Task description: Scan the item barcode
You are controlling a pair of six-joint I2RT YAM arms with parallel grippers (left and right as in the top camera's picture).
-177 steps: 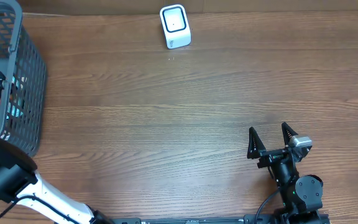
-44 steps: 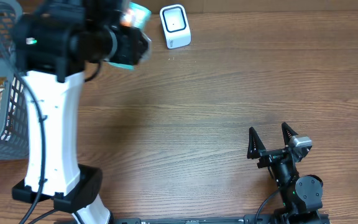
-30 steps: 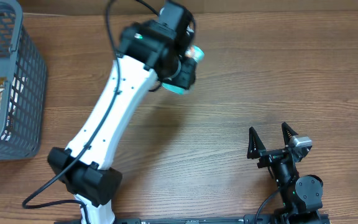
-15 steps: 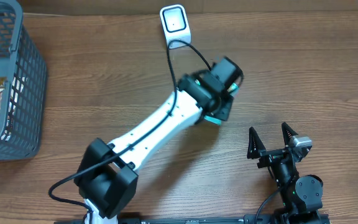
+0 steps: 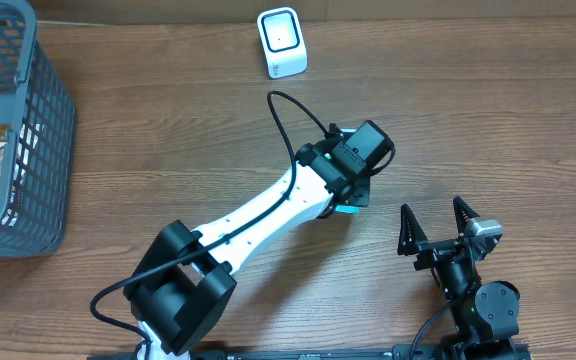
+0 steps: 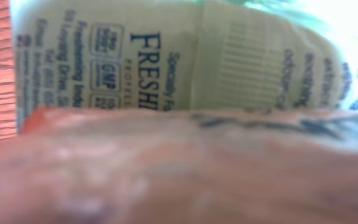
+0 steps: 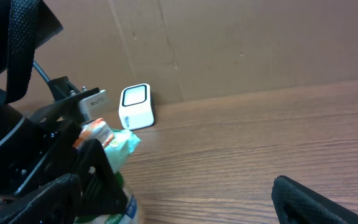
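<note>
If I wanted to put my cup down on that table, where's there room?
Two bare patches: the wood between the basket and the left arm, in front of the scanner; and the right side, from the scanner down to the right gripper. The middle is crowded: the left arm stretches across it holding a packet.

A wood-grain table (image 5: 508,120) meets a plain brown board wall (image 7: 260,43) with a vertical seam
</note>
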